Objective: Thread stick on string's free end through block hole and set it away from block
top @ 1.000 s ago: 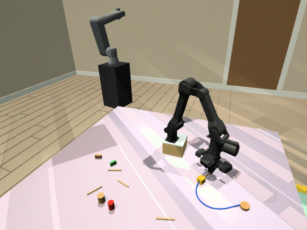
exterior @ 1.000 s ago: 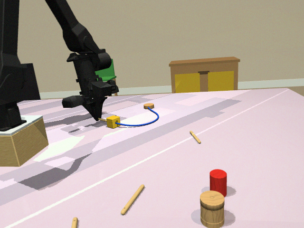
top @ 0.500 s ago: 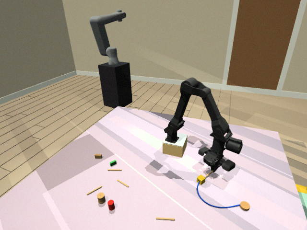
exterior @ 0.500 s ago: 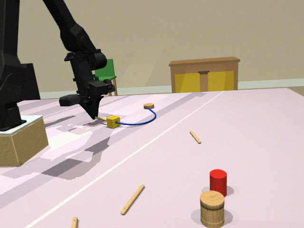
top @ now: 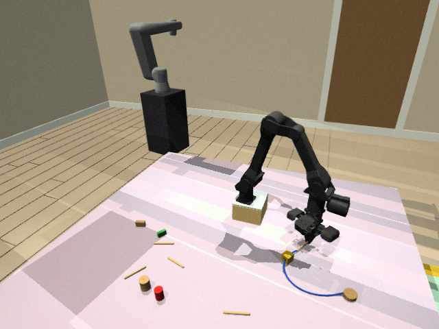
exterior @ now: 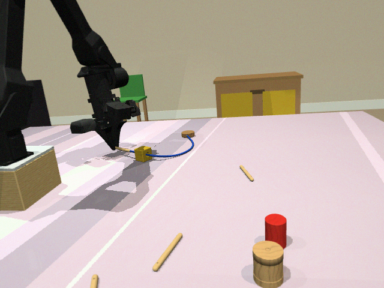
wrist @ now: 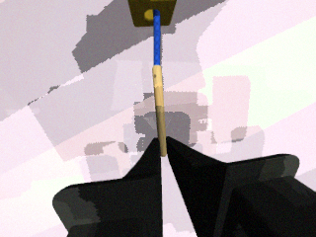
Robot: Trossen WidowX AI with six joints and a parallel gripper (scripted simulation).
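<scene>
Tool is pinched shut on the near end of the stick, low over the counter. From the tool, the stick points straight away toward the yellow block, its far end already clear of the hole. Blue string runs through the block and curves on to the button. Pulling along that same line, away from the block, looks like the next move.

block just ahead of tool, arm pedestal beside
</scene>
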